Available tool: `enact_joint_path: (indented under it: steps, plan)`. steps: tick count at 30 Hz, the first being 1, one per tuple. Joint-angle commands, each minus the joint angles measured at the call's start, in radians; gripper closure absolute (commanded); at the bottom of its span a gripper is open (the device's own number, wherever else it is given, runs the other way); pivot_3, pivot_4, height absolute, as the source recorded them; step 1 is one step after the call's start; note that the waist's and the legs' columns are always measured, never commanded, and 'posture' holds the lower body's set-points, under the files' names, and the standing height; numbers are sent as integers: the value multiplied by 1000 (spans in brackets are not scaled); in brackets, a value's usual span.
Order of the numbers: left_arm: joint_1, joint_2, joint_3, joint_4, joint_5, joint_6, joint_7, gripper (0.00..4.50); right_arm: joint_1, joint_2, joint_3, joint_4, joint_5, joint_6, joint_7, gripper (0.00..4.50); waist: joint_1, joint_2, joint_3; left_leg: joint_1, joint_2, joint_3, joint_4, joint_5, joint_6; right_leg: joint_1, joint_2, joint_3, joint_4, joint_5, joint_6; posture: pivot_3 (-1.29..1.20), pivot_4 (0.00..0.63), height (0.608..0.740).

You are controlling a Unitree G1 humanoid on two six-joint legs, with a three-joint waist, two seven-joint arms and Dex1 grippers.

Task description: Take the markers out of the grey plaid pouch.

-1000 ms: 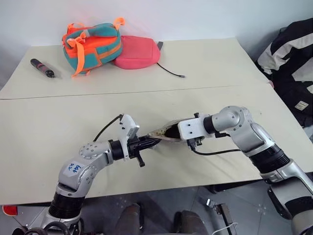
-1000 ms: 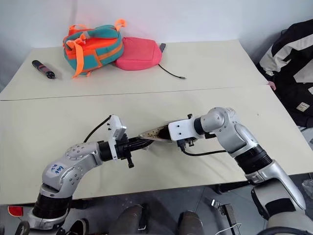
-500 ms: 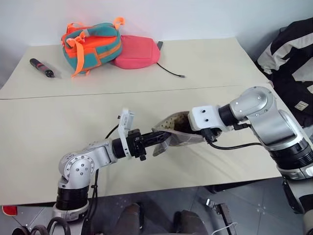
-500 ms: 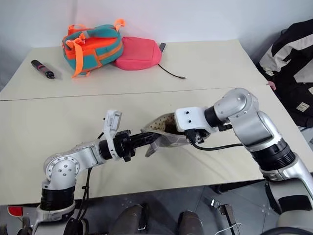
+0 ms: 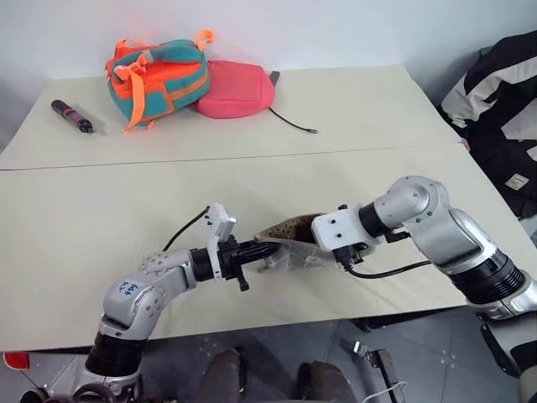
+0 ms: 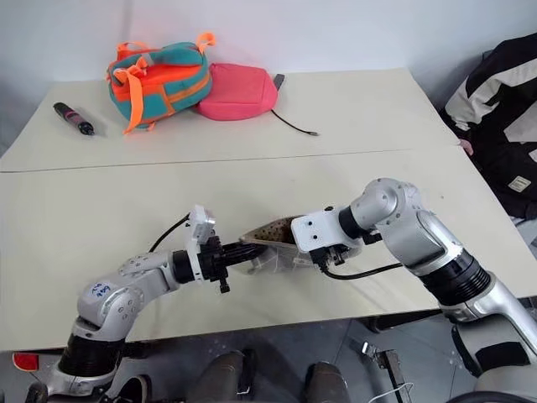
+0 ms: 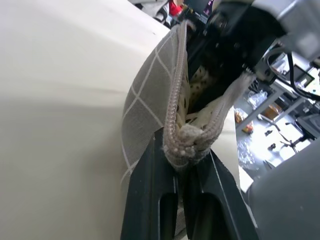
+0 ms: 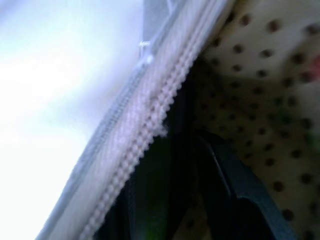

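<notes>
Table (image 5: 352,126): cream top in two boards, seam running across between them; pouch and both arms over the near board.
Dark jacket (image 5: 503,109): black with white stripes, off the table's far right edge.
Right arm (image 5: 436,227): reaching in from the right, elbow raised, wrist bent so the gripper angles down and leftward into the pouch mouth.
Left arm (image 5: 159,277): low over the near board, forearm level, pointing right toward the pouch.
Teal-and-orange bag (image 5: 158,77): far left of the table, touching the pink pouch.
Pink pouch (image 5: 237,88): plain, just right of the bag, black cord trailing from it across the far board.
Grey plaid pouch (image 5: 289,243): between the two grippers near the table's front edge, mouth open upward, tan dotted lining exposed; zip end pinched at the left.
Left gripper (image 7: 186,150): fingers together, clamped on the pouch's zip end.
Right gripper (image 6: 312,243): fingertips sunk inside the open pouch; partly open.
Markers: greenish streak beside the dark fingers inside the lining in the right wrist view, too blurred to confirm.
Dark pen-like tool (image 5: 72,116): red markings, far left edge, well apart from the bag.
</notes>
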Motion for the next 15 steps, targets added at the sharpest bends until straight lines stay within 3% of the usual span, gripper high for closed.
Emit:
enact_joint_path:
  steps: [1,15]
  plan:
    - [0,-3,5,-29,6,-19,-2,4500,0,-22,12,22,-53,-16,3,2768,0,0,0,0,0,0,0,0,0,0,0,0,0,0,0,0,150,740]
    - [-11,9,-17,-50,4,-1,-18,4500,-5,-16,55,112,-192,-60,-15,2768,0,0,0,0,0,0,0,0,0,0,0,0,0,0,0,0,150,740]
